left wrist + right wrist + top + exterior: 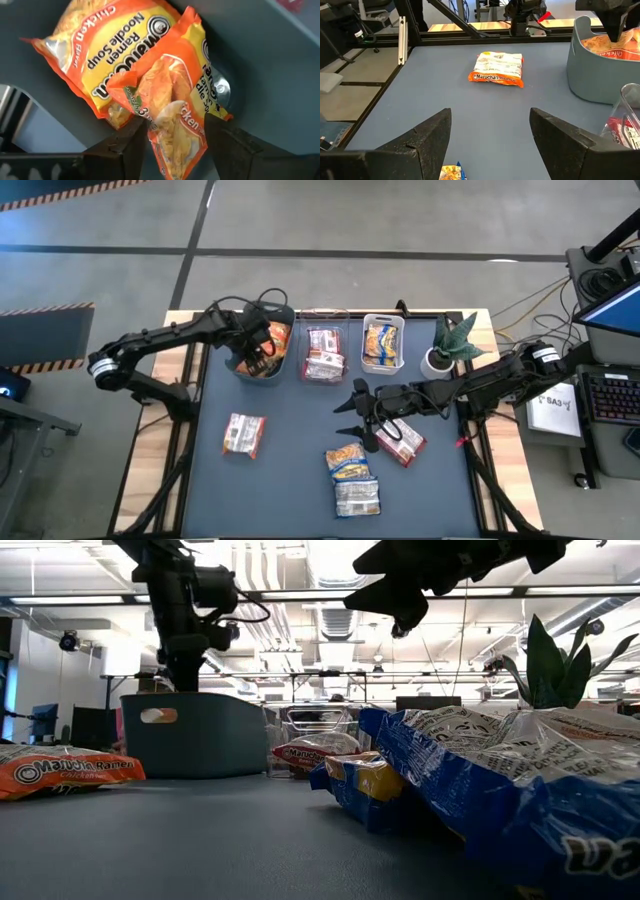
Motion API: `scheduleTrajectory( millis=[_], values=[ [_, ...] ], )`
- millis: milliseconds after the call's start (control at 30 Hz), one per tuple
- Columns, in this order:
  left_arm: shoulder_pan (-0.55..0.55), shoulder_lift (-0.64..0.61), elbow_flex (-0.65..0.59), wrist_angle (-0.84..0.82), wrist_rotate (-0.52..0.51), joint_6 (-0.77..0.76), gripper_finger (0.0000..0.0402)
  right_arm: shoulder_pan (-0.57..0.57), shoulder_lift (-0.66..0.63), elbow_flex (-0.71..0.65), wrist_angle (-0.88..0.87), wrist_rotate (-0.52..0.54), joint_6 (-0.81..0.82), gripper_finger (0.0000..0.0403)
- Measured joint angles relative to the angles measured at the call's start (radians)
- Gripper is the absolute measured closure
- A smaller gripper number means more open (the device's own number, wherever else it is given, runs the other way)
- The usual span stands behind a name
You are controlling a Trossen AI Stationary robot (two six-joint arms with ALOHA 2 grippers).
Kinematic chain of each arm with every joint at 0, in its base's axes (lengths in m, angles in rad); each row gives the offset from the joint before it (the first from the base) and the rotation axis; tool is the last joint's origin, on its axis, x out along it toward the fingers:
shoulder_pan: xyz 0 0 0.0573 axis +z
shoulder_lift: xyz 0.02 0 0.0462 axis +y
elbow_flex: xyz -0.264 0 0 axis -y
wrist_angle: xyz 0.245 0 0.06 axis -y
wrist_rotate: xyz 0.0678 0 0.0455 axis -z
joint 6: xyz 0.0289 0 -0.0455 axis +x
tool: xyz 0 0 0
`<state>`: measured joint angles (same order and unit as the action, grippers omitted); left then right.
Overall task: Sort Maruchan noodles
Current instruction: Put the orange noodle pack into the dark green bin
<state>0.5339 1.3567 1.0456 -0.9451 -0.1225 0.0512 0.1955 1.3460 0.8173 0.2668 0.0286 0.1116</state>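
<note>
Inside the teal bin (240, 368) at the table's far edge, the left claw (175, 142) stands spread around an orange noodle packet (172, 120). Mid-table, the right claw (352, 418) hovers spread, beside a red packet (403, 440).

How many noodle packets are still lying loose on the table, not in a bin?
4. One orange packet lies left of centre, a red one under the right gripper, and a blue one overlaps another near the front. More could hide beneath them.
</note>
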Motion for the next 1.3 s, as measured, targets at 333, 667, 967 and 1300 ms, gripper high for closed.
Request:
scheduleTrajectory(
  millis=[333, 667, 967, 1300],
  values=[
    [0.0, -0.001, 0.052, 0.014, -0.076, 0.11, 0.0262, 0.0, 0.0, 0.0, 0.0, 0.051, 0.0, 0.0147],
    [0.034, 0.02, 0.015, 0.126, -0.115, 0.151, 0.0388, 0.0, 0.0, 0.0, 0.0, 0.052, 0.0, 0.0149],
    [0.064, 0.097, -0.04, 0.168, -0.115, 0.165, 0.0399, 0.0, 0.0, 0.0, 0.0, 0.052, 0.0, 0.0145],
    [0.073, 0.173, -0.054, 0.159, -0.102, 0.146, 0.0401, 0.0, 0.0, 0.0, 0.0, 0.052, 0.0, 0.0145]
  ],
)
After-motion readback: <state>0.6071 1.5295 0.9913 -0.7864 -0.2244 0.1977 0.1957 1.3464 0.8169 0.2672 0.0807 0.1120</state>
